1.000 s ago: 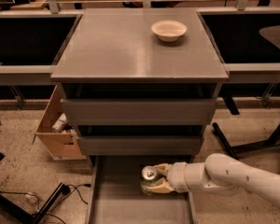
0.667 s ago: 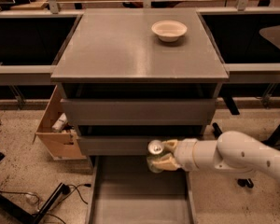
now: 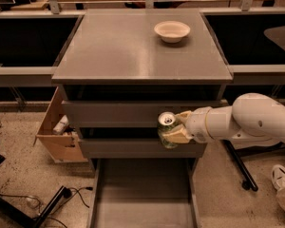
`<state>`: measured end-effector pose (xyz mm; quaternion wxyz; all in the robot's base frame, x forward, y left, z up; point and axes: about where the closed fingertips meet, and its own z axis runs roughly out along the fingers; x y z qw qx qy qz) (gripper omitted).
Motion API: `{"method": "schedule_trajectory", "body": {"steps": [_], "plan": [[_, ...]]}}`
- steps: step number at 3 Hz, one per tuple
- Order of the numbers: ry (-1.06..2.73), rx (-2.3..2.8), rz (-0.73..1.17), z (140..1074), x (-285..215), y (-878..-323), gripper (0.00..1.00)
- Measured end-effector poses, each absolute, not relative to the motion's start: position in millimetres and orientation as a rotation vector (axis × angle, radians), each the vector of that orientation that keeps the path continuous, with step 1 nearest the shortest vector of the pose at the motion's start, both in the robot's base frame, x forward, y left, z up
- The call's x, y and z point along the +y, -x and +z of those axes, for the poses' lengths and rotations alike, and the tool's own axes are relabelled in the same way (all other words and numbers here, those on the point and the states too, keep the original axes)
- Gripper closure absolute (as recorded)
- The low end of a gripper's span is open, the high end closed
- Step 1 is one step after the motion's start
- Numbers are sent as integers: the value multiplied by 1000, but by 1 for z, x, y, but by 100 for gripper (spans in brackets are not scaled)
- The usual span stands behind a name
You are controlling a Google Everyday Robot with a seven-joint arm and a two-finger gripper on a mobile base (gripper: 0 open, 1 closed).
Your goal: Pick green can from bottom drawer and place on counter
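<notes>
My gripper (image 3: 173, 130) is shut on the green can (image 3: 166, 128), which shows its silver top with pull tab. I hold it upright in the air in front of the two closed grey drawers, well above the open bottom drawer (image 3: 143, 194), whose grey floor is bare. My white arm (image 3: 247, 122) reaches in from the right. The counter (image 3: 133, 46) is the broad grey top of the cabinet, above and behind the can.
A white bowl (image 3: 172, 31) sits on the counter at the back right. An open cardboard box (image 3: 57, 132) stands on the floor left of the cabinet. Cables (image 3: 47, 203) lie at lower left. A shoe (image 3: 280, 177) and chair leg are at right.
The gripper has lifted the green can up out of the bottom drawer, from drawer level to the height of the middle drawer front. The drawer floor is now bare.
</notes>
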<state>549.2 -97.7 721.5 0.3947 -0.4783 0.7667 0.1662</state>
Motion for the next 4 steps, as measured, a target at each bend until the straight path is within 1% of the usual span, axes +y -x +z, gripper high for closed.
{"method": "schedule_trajectory", "body": {"steps": [1,2,3,4], "plan": [[1213,1943,421,722,-98,-549,100],[1202,1922,371,761,-101,-558,100],[1126,1892,320,840,-105,-581,100],[1041,1822,307,924,-97,-629,100]]}}
